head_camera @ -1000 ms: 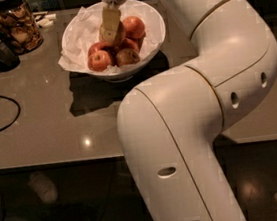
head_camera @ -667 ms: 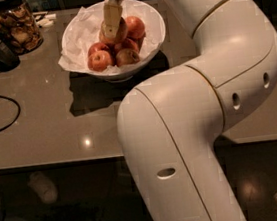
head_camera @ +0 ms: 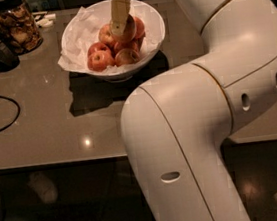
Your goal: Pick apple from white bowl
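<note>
Table (head_camera: 39, 124): glossy grey, white bowl (head_camera: 156, 29) near its far edge.
Gripper (head_camera: 120, 21): lowered inside the bowl; grip cannot be told.
Apple (head_camera: 131, 28): touching the gripper, beside it.

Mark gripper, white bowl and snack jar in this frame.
gripper (head_camera: 120, 31): camera view, lower tip, inside the bowl.
white bowl (head_camera: 157, 20): camera view, right inner wall.
glass jar (head_camera: 12, 27): camera view, glass body, brown snacks inside.
</note>
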Tool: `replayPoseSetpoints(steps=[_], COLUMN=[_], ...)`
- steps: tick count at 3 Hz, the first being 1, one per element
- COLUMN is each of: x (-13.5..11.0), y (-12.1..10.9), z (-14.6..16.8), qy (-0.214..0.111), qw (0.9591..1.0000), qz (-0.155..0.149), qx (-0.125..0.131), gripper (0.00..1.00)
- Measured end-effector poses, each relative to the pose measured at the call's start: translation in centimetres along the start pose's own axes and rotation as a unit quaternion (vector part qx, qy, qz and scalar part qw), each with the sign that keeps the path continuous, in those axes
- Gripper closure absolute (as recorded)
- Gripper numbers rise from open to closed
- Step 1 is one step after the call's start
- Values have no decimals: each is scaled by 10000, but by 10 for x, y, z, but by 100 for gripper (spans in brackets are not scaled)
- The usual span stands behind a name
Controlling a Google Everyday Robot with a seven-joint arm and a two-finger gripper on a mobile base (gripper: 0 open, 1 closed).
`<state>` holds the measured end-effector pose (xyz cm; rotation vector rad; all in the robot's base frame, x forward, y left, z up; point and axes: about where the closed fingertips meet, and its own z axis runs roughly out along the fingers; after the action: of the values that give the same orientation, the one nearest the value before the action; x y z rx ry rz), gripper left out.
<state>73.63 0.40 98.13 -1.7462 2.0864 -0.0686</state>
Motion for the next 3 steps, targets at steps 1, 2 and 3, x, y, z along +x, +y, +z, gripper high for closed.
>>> replayPoseSetpoints(steps=[1,2,3], x=[14,17,15], y=[1,2,3], z=[-4,-13,-20], qy=[89,62,22], qw=[9996,9993,9993], qz=[256,380,382], qx=[3,29,51], gripper=[100,100,100])
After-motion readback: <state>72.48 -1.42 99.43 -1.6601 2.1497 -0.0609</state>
